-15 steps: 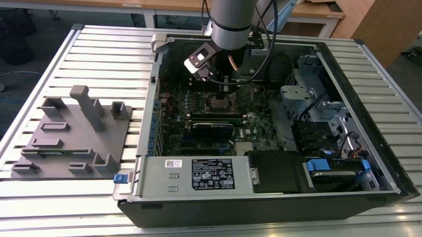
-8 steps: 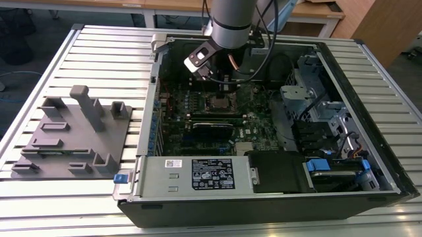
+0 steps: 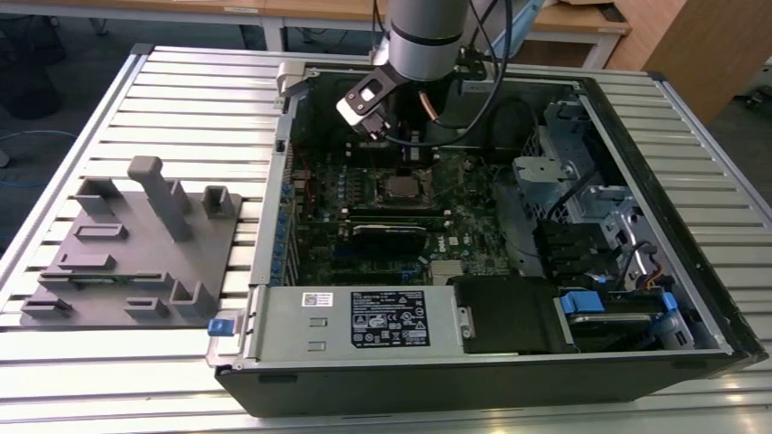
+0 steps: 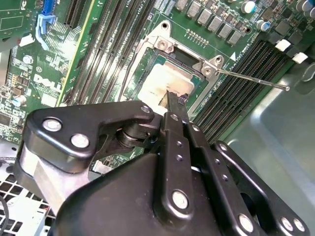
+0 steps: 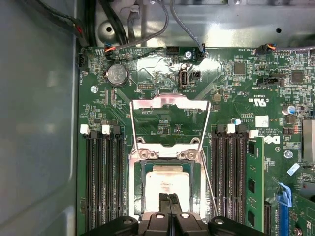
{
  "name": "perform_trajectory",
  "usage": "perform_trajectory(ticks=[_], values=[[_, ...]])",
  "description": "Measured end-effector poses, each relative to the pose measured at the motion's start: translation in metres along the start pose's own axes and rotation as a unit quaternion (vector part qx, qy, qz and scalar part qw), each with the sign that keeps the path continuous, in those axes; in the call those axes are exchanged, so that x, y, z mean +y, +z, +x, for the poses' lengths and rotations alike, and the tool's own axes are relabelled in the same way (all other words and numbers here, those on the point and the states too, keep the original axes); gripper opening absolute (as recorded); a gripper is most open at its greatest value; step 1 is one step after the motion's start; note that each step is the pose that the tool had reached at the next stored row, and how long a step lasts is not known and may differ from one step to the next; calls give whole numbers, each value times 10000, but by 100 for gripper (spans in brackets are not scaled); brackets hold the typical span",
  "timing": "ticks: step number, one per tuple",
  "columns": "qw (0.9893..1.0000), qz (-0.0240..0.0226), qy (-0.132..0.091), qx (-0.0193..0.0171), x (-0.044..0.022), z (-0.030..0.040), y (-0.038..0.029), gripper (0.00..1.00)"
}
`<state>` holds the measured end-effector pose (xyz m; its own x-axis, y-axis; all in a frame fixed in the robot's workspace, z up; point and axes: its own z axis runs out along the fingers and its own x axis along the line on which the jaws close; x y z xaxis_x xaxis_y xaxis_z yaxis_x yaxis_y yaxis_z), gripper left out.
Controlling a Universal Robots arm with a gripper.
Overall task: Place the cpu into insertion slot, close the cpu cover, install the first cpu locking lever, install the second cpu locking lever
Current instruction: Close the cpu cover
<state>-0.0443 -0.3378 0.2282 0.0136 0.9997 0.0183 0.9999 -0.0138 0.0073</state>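
In the upper middle of the exterior view the arm [image 3: 428,36] is reaching down into an open computer case [image 3: 483,384] that is lying on a slatted table [image 3: 181,81], and a grey fixture tray [image 3: 108,303] is sitting on the table toward the exterior view's left. The gripper [image 5: 170,198] is hanging low over the motherboard [image 5: 231,88] with its two fingers [image 4: 173,110] pressed together on nothing, and its tip is meeting the near edge of the cpu [image 5: 170,182]; the pictures are not showing clearly whether it is touching the metal. The cpu is lying flat inside the insertion slot [image 5: 140,191], its pale top facing up, at the centre of the board in the exterior view. The cpu cover [image 5: 170,104] is standing swung open beyond the slot's hinge, with green board showing through its window. One thin wire lever [image 5: 133,125] is running along one side of the open cover, and another lever [image 4: 251,78] is angling out from the slot's corner across the memory slots [image 5: 103,182]. A round coin battery [image 5: 118,74] is sitting on the board past the open cover.
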Motion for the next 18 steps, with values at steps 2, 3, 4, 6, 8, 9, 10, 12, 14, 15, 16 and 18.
perform_trajectory(ticks=[2, 3, 4, 6, 8, 9, 10, 12, 14, 15, 16, 18], values=[[10000, 0, 0, -1, 0, 0, -1, 11], [10000, 1, 0, -3, 0, -1, -5, 11], [10000, 2, 0, -4, -1, -1, -11, 11], [10000, 1, 0, -2, 0, 0, -24, 11], [10000, 1, 0, -3, 0, 0, -43, 11], [10000, 1, 0, -3, 0, 0, -52, 11], [10000, 1, 0, -3, 0, 1, -60, 11], [10000, 1, 0, -4, 0, 1, -75, 11], [10000, 1, 0, -5, 1, 1, -94, 11], [10000, 1, 0, -5, 1, 2, -108, 11], [10000, 1, 0, -6, 1, 2, -122, 11], [10000, 1, 0, -6, 1, 2, -152, 11]])
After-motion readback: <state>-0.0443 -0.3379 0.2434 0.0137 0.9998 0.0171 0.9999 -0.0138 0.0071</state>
